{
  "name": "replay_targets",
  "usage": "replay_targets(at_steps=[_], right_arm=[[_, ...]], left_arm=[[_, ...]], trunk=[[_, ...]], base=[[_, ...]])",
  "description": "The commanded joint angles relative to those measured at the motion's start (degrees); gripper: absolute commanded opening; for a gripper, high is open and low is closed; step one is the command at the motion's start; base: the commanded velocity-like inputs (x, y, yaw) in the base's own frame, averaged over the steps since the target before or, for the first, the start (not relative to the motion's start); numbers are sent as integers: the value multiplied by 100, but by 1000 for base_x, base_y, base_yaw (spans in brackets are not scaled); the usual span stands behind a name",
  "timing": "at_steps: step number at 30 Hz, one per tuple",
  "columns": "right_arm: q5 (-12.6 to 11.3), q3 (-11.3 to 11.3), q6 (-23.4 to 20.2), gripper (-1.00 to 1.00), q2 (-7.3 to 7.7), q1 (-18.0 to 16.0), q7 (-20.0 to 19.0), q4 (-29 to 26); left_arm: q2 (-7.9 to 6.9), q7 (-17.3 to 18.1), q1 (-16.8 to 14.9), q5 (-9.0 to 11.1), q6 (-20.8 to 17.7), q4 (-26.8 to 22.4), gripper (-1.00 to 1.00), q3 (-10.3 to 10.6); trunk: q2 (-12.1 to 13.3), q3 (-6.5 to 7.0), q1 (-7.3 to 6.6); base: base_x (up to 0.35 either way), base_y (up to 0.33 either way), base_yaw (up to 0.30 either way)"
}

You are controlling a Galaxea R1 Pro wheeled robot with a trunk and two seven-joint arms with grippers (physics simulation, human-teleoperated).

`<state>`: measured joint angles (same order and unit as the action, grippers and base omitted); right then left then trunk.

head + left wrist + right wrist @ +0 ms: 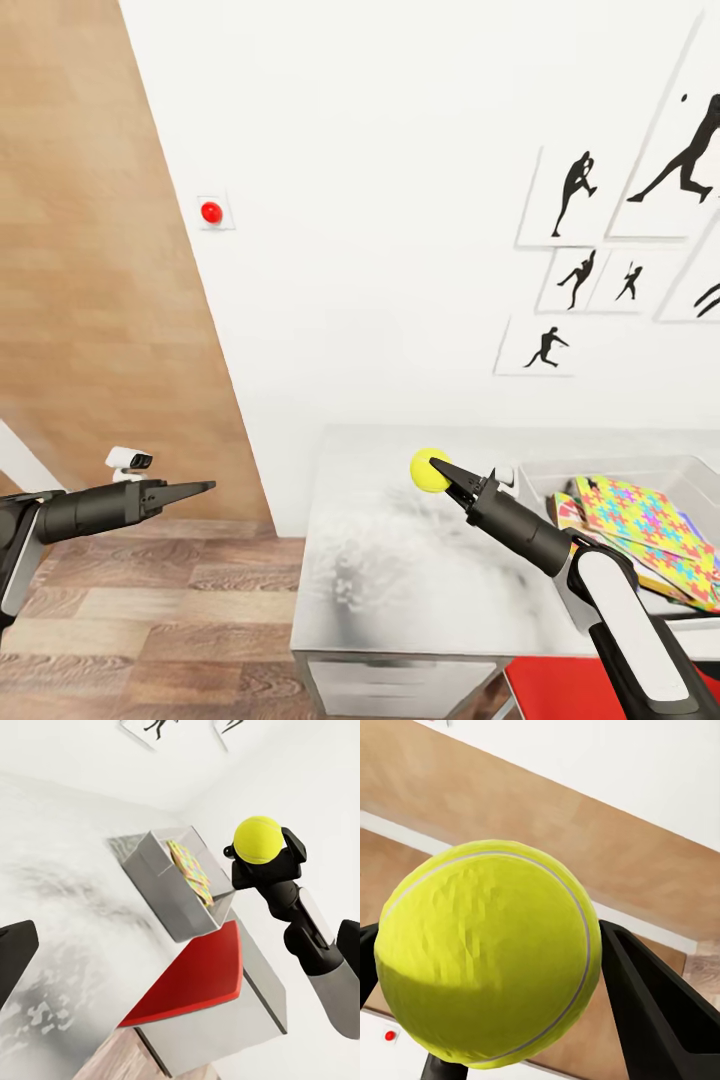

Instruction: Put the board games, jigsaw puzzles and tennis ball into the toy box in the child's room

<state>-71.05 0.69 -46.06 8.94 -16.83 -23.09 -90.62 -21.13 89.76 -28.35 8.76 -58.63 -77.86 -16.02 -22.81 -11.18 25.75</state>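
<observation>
Ball sat clamped between my right gripper's fingers, raised above the table, toy box behind my wrist. Best practice: swing back over the box, lower, then release. My left gripper looked open and empty, though I couldn't be sure.

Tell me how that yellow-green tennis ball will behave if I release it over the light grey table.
The round yellow-green tennis ball would likely roll or bounce: the light grey table looks flat and smooth. The right end effector pinches a curved surface, so it may slip. Releasing above the grey toy box seems safer.
</observation>
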Motion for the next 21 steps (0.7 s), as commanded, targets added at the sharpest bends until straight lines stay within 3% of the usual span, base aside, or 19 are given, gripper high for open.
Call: replay_targets(at_steps=[1, 21], right_arm=[[-14, 2, -21, -100, 6, -5, -2, 0], [-14, 5, -18, -100, 9, -6, -2, 0]], left_arm=[[0, 24, -4, -6, -61, -1, 100, 1], [3, 24, -4, -6, -61, -1, 100, 9]], trunk=[[-11, -2, 4], [-11, 189, 4]], base=[[0, 0, 0], [0, 0, 0]])
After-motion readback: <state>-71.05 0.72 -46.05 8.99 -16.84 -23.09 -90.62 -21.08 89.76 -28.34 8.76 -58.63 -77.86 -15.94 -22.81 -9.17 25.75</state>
